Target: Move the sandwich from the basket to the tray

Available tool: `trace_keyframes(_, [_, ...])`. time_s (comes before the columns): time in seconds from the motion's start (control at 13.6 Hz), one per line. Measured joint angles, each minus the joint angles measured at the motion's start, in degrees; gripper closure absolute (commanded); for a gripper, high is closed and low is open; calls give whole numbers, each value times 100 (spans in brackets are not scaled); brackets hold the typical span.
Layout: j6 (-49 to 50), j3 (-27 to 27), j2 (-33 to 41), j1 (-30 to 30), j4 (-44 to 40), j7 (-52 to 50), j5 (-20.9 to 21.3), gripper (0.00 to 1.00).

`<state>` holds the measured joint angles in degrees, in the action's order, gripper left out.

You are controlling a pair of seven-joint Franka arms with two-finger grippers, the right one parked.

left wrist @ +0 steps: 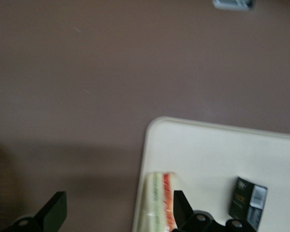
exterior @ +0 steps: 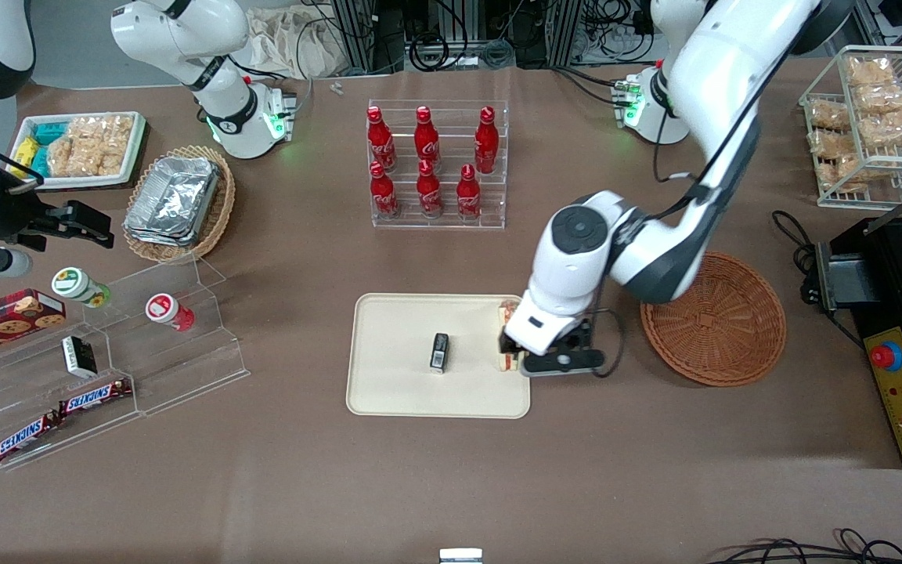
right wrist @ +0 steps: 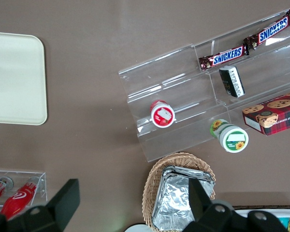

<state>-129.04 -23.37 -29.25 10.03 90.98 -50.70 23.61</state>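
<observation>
The sandwich [exterior: 508, 313] lies on the cream tray [exterior: 396, 352], at the tray's edge nearest the reddish-brown basket [exterior: 713, 321]. The basket holds nothing. My left gripper [exterior: 510, 345] hangs right over the sandwich and hides most of it. In the left wrist view the gripper [left wrist: 117, 199] is open wide. The sandwich [left wrist: 157, 203] lies between the fingers, close against one finger [left wrist: 181, 208] and well apart from the other [left wrist: 55, 212]. It rests along the tray's rim [left wrist: 150, 140].
A small black box [exterior: 439, 351] lies on the tray near its middle. A clear rack of red bottles [exterior: 435, 164] stands farther from the camera. Clear snack steps [exterior: 106, 352] and a tan foil basket [exterior: 181, 204] lie toward the parked arm's end.
</observation>
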Motion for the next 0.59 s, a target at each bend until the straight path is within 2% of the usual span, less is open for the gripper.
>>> trace_keyframes(0.29, [1513, 20, 695, -446, -148, 924, -703, 1])
trace_keyframes(0.44, [2163, 32, 912, -863, -431, 1665, -1259, 1])
trace_keyframes(0.59, [2832, 45, 1156, -1265, -710, 2207, -1575, 1])
